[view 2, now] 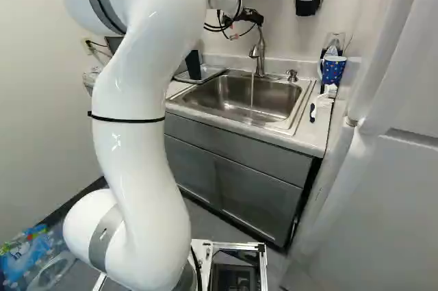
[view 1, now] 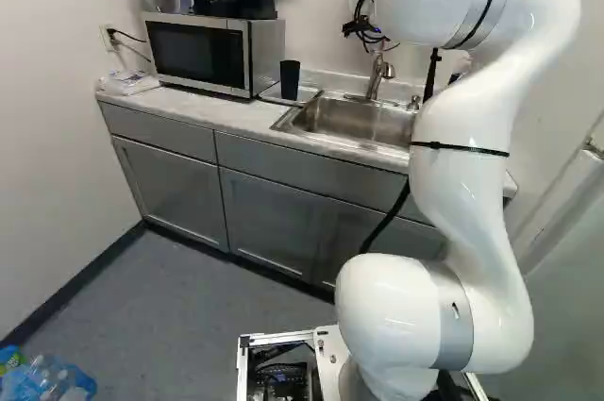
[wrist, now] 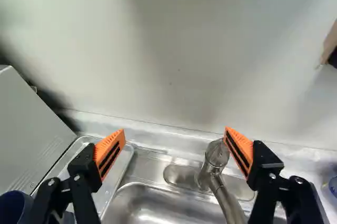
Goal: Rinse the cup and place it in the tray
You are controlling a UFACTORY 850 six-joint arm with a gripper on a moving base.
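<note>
Jaws of gripper (wrist: 175,129) stood wide apart; nothing held. Dark cup (view 1: 290,80) stood upright on tray (wrist: 122,166), near its front edge, between microwave (view 1: 198,54) and sink (view 2: 236,118). Tap (view 2: 258,54), at the sink's back edge, was running.

Risks (judged):
- Lowering or closing there could have knocked the tap, its top lying close to one pad (wrist: 241,147).
- A sideways sweep toward the cup could have tipped it over the tray's front edge.
- Water left on would have run to waste.

Labels, brands, writing: none read.
</note>
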